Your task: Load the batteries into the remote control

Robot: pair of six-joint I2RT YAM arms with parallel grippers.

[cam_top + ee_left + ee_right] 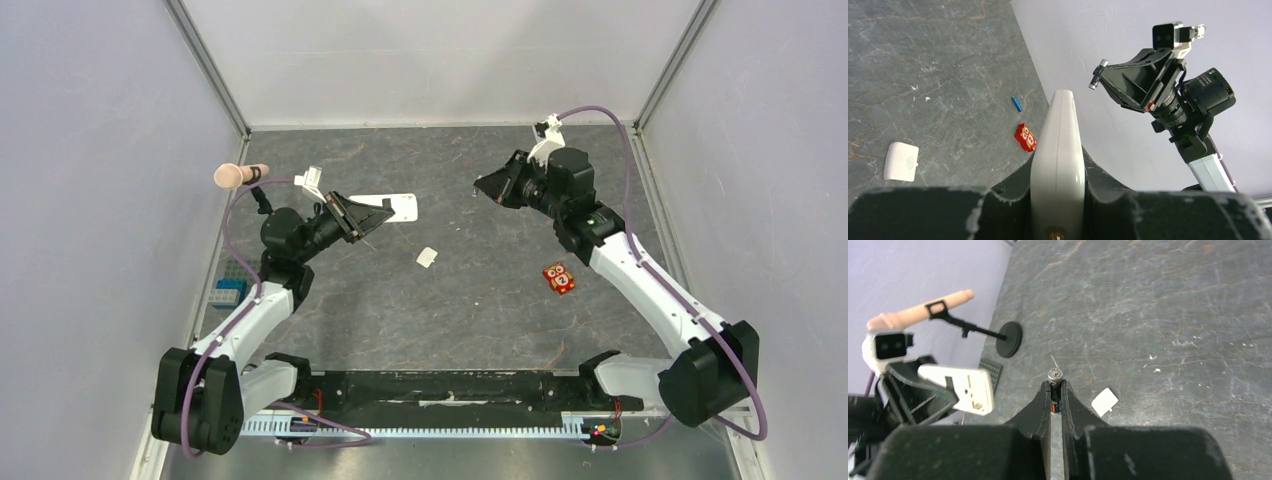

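My left gripper (358,215) is shut on the white remote control (397,207) and holds it above the table. In the left wrist view the remote (1058,135) stands edge-on between the fingers. In the right wrist view the remote (962,387) shows its white back with an open battery bay. My right gripper (1055,390) is shut on the dark battery (1055,376), silver end outward, facing the remote from the right with a gap between. The blue battery (1017,103) lies on the table near the right wall. It is not seen in the top view.
The small white cover piece (427,257) lies mid-table. An orange owl-faced square (559,279) lies to its right. A pink finger-shaped prop (240,175) on a black stand is at the far left wall. A blue studded plate (228,292) lies by the left wall.
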